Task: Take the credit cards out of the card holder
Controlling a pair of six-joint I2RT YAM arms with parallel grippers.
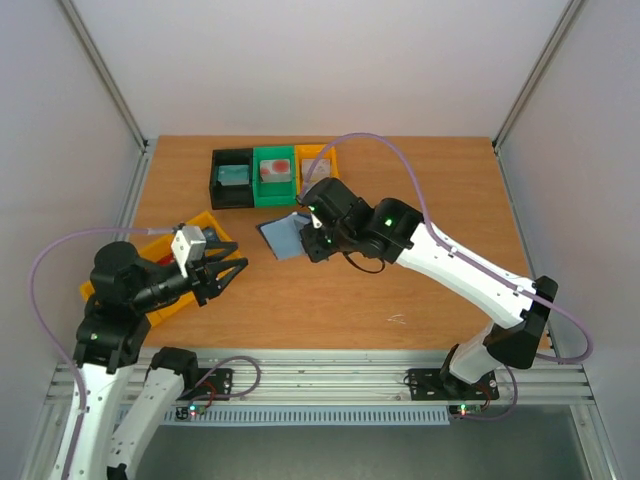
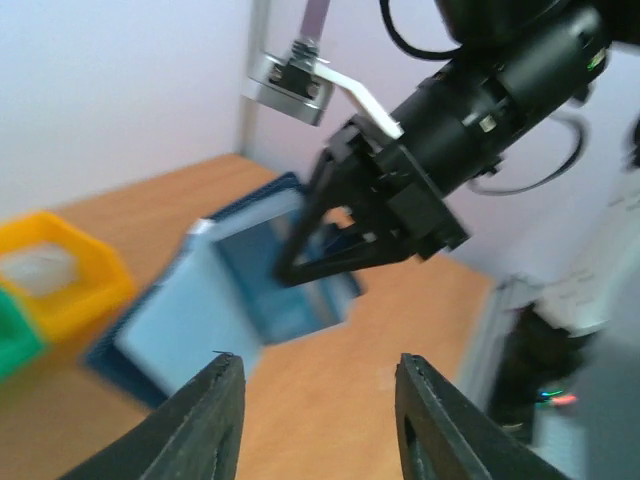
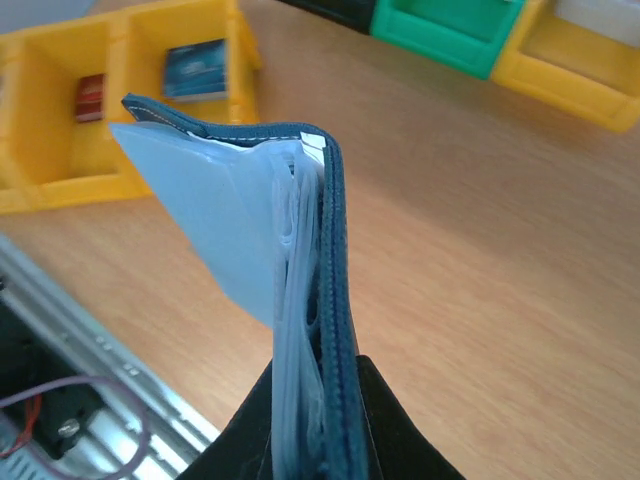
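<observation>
The slate-blue card holder [image 1: 280,238] hangs tilted above the middle of the table, my right gripper [image 1: 314,238] shut on its edge. In the right wrist view the holder [image 3: 334,250] stands on edge between my right gripper's [image 3: 318,372] jaws, its pale pocket pages [image 3: 215,215] fanned to the left. A blue credit card [image 3: 195,68] and a red one [image 3: 90,97] lie in a yellow bin [image 3: 130,170]. My left gripper [image 1: 238,262] is open and empty, pointing at the holder [image 2: 190,310] from the left, a short way off. Its fingertips [image 2: 222,400] frame bare table.
Black [image 1: 232,178], green [image 1: 275,176] and yellow [image 1: 318,165] bins stand in a row at the back, each with something small inside. The yellow three-compartment bin [image 1: 150,262] sits at the left under my left arm. Metal rails run along the near edge.
</observation>
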